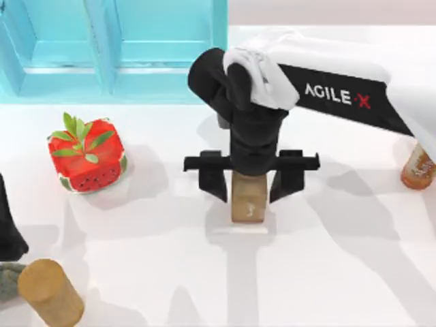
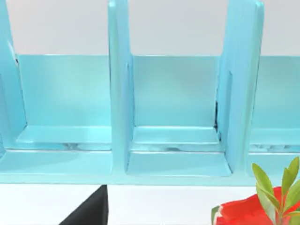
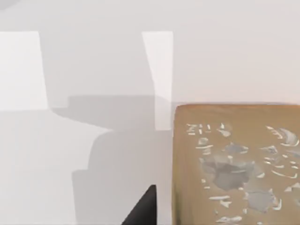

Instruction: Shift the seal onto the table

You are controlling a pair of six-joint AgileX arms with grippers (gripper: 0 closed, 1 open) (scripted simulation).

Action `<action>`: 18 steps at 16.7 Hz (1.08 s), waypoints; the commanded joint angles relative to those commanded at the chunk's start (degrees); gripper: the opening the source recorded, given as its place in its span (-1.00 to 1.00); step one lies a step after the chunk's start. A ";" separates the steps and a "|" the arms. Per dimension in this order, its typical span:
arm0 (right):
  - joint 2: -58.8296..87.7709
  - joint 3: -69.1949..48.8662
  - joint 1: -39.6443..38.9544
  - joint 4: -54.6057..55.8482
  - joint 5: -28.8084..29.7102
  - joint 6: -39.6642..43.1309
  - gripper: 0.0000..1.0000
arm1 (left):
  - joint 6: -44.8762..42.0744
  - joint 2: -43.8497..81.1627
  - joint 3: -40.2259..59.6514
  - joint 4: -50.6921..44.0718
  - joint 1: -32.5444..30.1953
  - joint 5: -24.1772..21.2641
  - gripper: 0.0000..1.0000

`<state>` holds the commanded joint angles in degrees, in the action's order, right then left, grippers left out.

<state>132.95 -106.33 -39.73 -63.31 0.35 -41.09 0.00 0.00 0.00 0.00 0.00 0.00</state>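
The seal [image 1: 247, 197] is a small tan-brown block with a pale mark on its face. It stands upright on the white table [image 1: 340, 259] near the middle, casting a shadow in front. My right gripper [image 1: 248, 178] hangs directly over it, open, with a black finger on either side of the block and a little space between. The right wrist view has the seal's patterned top [image 3: 234, 164] close up beside one dark fingertip [image 3: 143, 208]. My left arm [image 1: 8, 225] is parked at the table's left edge.
A watermelon cube [image 1: 87, 155] with green leaves sits left of centre. A light wooden cylinder [image 1: 49, 293] lies at the front left. The light blue cabinet [image 1: 116, 48] lines the back left. A brown bottle-like object [image 1: 417, 167] stands at the right edge.
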 joint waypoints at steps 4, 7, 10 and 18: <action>0.00 0.00 0.00 0.00 0.00 0.00 1.00 | 0.00 0.00 0.00 0.00 0.00 0.00 1.00; 0.00 0.00 0.00 0.00 0.00 0.00 1.00 | 0.00 0.00 0.00 0.00 0.00 0.00 1.00; -0.02 -0.01 0.12 -0.01 0.00 0.00 1.00 | 0.00 0.00 0.00 0.00 0.00 0.00 1.00; 3.59 -17.80 0.35 -15.61 0.01 -0.65 1.00 | 0.00 0.00 0.00 0.00 0.00 0.00 1.00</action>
<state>136.53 -124.12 -39.39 -78.92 0.35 -41.74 0.00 0.00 0.00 0.00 0.00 0.00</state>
